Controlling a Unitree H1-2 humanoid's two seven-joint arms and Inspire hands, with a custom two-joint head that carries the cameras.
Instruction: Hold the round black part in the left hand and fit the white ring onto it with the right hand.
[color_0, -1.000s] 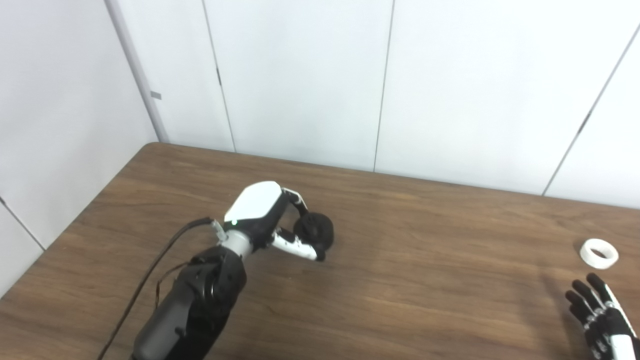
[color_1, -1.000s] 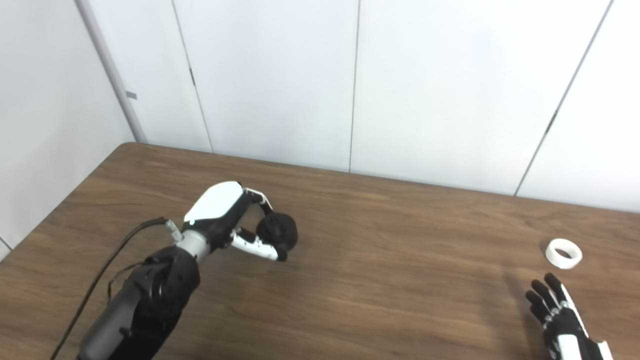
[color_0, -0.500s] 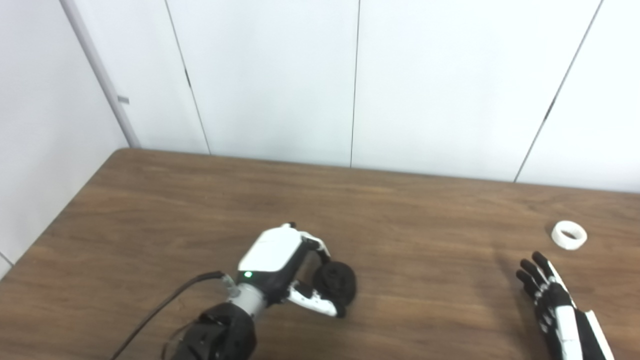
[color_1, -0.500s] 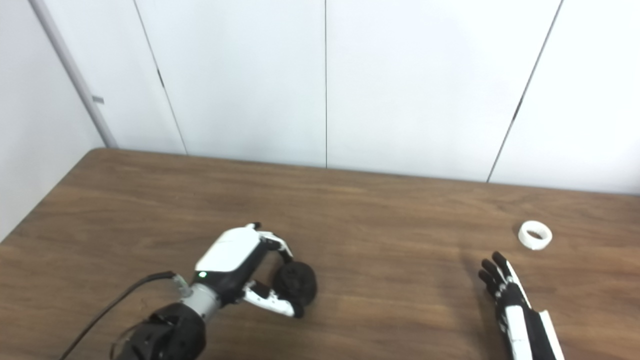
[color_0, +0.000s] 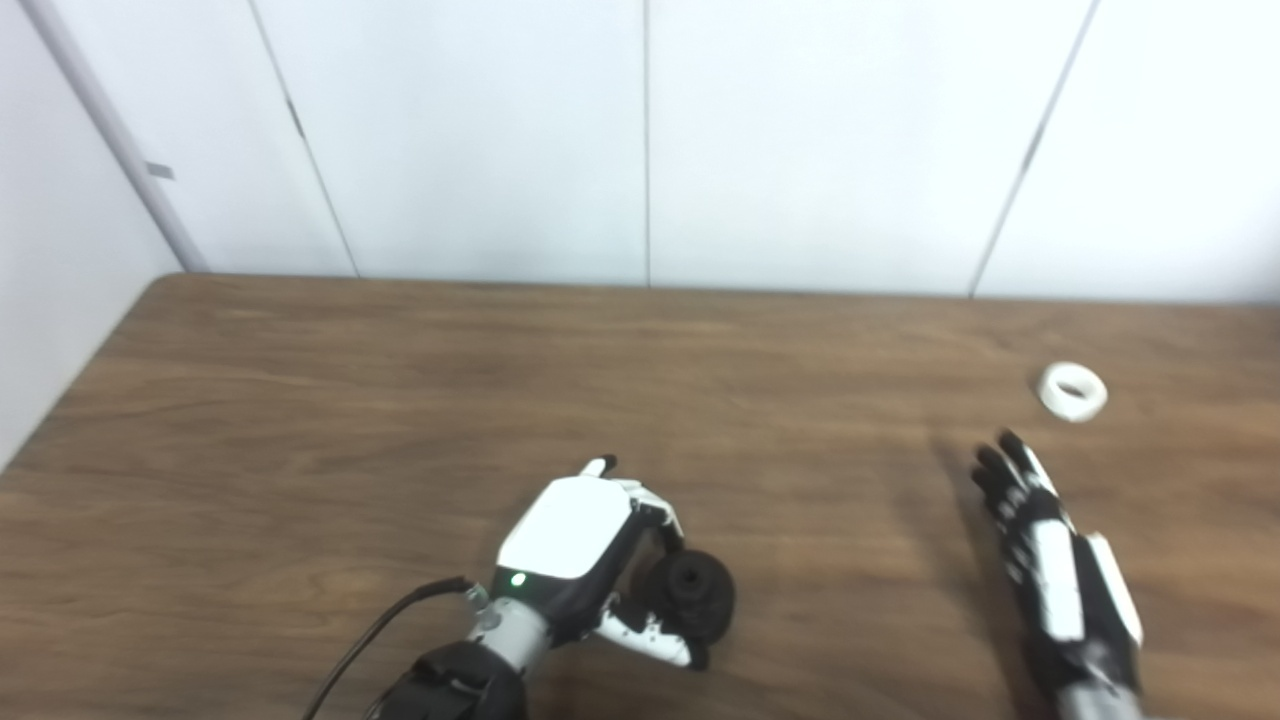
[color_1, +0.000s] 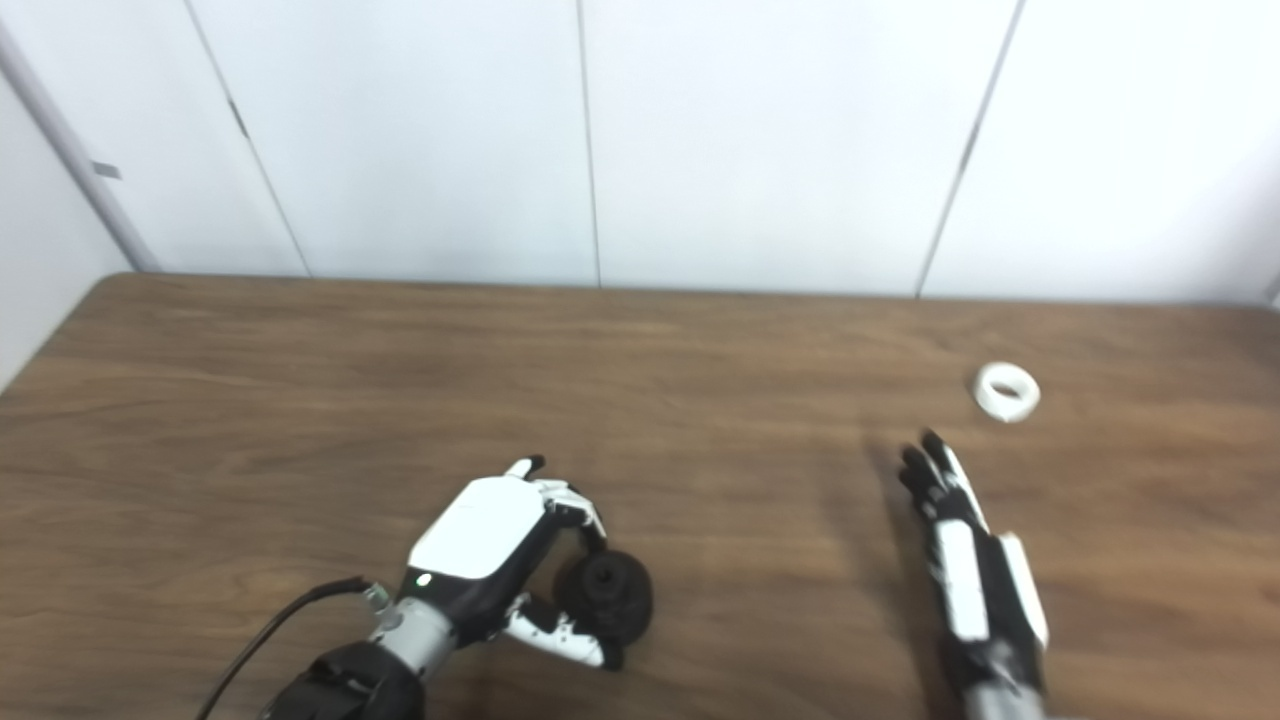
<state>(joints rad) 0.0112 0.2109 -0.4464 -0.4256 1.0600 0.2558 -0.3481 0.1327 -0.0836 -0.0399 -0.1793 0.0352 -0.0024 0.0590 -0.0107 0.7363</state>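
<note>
- The left hand (color_0: 585, 545) is covering the near-left side of the round black part (color_0: 694, 592) — its contact with the table is not showing.
- Both forearms are running off the bottom edge.
- The white ring (color_0: 1072, 391) is appearing too small and soft for detail.
- The right hand (color_1: 965, 560) is blurring slightly.

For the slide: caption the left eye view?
Left hand grips black part; open right hand reaches toward white ring.
</note>
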